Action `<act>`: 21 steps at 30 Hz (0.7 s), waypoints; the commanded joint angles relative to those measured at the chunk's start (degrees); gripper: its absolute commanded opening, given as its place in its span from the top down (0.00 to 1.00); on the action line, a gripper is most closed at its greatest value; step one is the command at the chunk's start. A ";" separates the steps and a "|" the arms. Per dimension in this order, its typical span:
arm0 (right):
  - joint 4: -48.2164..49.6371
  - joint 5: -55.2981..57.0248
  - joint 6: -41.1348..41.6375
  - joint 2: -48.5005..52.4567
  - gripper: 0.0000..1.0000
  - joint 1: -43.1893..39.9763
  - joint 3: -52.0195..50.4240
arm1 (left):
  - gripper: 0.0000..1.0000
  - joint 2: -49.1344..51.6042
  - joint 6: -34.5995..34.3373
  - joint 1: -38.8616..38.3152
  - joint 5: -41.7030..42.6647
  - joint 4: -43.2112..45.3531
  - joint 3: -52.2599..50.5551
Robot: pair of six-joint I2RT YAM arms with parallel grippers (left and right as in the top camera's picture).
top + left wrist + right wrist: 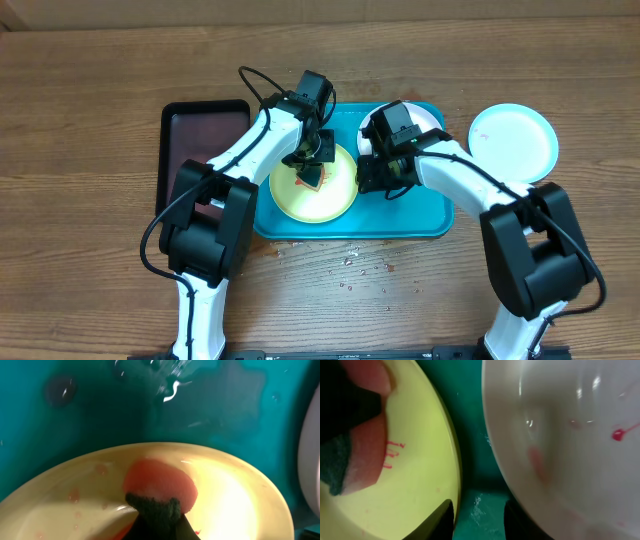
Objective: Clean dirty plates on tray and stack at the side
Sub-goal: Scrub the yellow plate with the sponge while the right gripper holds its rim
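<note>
A pale green plate lies on the turquoise tray. My left gripper is shut on a red sponge with a dark green scrub side, and the sponge presses on this plate. Faint red smears show on the plate beside the sponge. A white plate with red spots sits at the tray's back right. My right gripper is open low between the two plates, with bare tray between its fingers. A light blue plate rests on the table right of the tray.
A black tray with a dark reddish inside stands left of the turquoise one. Water drops lie on the wooden table in front of the tray.
</note>
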 commanded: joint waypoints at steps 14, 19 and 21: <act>3.08 11.80 -0.28 1.22 0.96 7.21 -0.57 | 0.96 0.46 -6.03 -0.42 1.97 -0.33 0.33; 6.40 11.98 0.57 1.22 0.96 6.78 -0.48 | 0.96 -0.81 -8.24 -0.37 1.81 -0.24 0.79; 7.69 13.09 2.32 1.22 0.96 6.78 -0.24 | 0.96 -0.85 -9.27 -0.37 1.75 -0.20 0.79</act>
